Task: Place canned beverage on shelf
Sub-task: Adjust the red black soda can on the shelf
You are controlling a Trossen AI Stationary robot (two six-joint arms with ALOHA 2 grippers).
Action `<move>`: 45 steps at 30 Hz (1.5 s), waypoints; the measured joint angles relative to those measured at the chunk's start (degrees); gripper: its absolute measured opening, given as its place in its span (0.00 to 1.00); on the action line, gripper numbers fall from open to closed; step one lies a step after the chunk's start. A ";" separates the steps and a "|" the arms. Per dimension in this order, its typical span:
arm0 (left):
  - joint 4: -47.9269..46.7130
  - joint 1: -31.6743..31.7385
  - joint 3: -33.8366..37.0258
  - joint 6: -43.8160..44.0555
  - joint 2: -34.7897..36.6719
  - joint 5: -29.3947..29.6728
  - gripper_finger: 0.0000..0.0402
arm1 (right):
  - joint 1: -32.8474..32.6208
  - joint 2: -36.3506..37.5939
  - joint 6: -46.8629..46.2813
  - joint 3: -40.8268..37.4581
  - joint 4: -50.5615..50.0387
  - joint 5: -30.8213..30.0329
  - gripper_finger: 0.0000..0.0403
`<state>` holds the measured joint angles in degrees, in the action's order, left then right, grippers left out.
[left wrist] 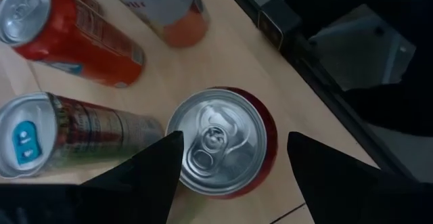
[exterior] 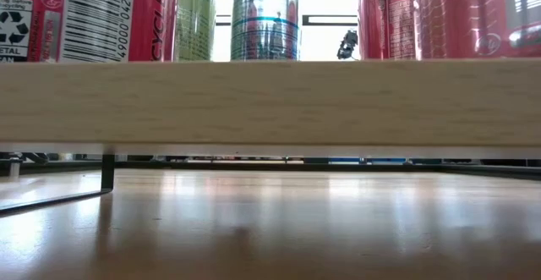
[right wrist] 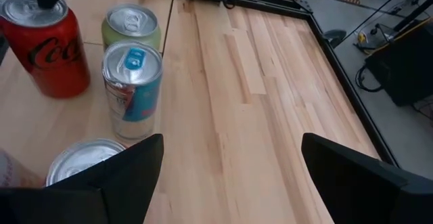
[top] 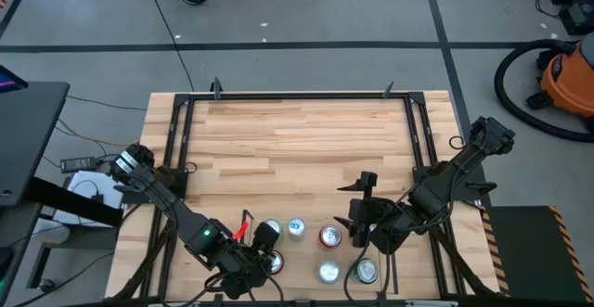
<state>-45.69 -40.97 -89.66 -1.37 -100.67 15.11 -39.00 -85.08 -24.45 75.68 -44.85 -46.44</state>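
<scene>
Grey floor with dark lines; orange vacuum at right.

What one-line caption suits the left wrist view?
Left gripper open astride an upright red can on the shelf.

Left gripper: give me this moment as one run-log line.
left gripper: open, straddling upright red can | right gripper: open, empty, over bare table | other cans: standing nearby
</scene>
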 joint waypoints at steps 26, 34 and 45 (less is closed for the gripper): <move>3.12 0.38 0.00 -4.04 -2.47 2.70 0.68 | 0.00 -0.02 0.17 0.00 0.42 0.28 0.90; 5.92 1.57 0.10 -5.75 -2.62 4.39 0.68 | 0.00 -0.02 0.18 0.00 0.30 0.42 0.90; 8.74 5.05 0.10 -5.93 -3.30 5.79 0.68 | 0.00 -0.02 4.26 0.00 -0.79 0.17 0.90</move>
<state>-36.95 -35.92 -89.56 -7.30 -103.96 20.90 -39.00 -85.10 -20.19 75.68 -45.63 -46.26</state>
